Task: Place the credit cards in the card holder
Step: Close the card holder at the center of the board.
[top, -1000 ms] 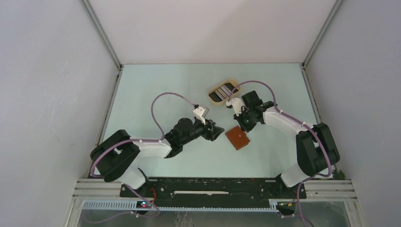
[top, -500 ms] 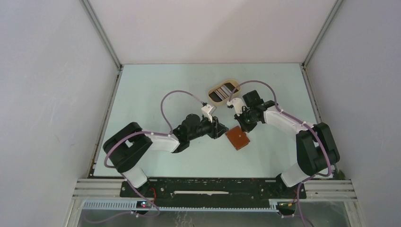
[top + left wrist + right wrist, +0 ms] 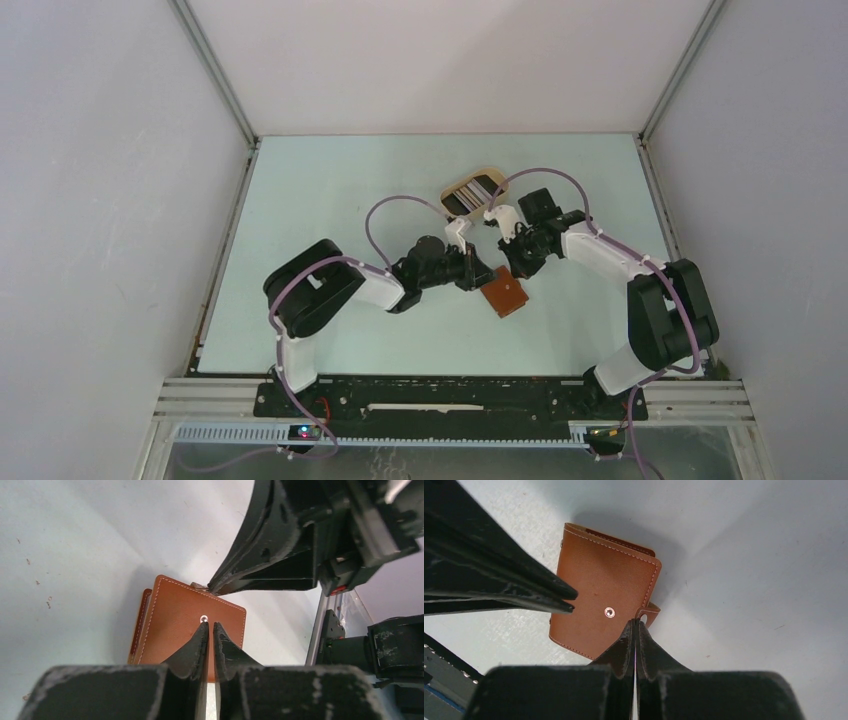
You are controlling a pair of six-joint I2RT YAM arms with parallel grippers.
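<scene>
The card holder (image 3: 505,298) is a folded reddish-brown wallet lying shut on the table between both arms. In the left wrist view my left gripper (image 3: 210,625) hovers over its cover (image 3: 170,615), tips at the metal snap stud (image 3: 203,618), with only a slit between the fingers and nothing in it. My right gripper (image 3: 636,623) is shut, its tips against the closing tab (image 3: 650,611) at the wallet's edge; I cannot tell whether the tab is pinched. The credit cards (image 3: 470,191), dark and pale, lie in a tray behind the grippers.
The beige oval tray (image 3: 444,200) holding the cards stands just beyond the two wrists. The right gripper's black fingers (image 3: 260,575) cross the left wrist view above the wallet's far edge. Grey walls close in the table on three sides.
My left arm has reached right to the wallet, and its jaws have closed from wide open to almost together. The right gripper and the wallet have stayed put.
</scene>
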